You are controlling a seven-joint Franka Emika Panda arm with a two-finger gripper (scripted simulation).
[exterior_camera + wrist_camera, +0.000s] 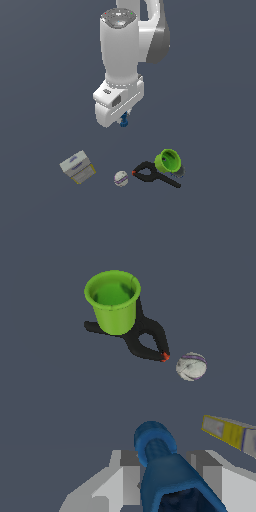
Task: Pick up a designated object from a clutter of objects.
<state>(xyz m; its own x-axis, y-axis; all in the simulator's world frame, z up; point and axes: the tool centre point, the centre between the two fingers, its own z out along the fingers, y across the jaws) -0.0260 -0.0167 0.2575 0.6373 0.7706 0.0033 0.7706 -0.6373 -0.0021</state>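
My gripper (124,120) hangs well above the floor, shut on the tiny blue peg (124,120), the designated object. In the wrist view the blue peg (162,466) fills the space between my grey fingers (120,478), its knobbed end pointing away from the camera. The rest of the clutter lies below: a grey-white box with a yellow edge (77,167), a small white ball (121,178), a black looped tool with a red tip (152,175) and a bright green cup (168,161). The wrist view shows the cup (114,301), tool (145,341), ball (191,366) and box edge (230,432).
The green cup stands right against the black tool's handle. The ball lies just off the tool's red tip, and the box sits apart at the exterior view's left. Dark flat floor (50,225) surrounds them.
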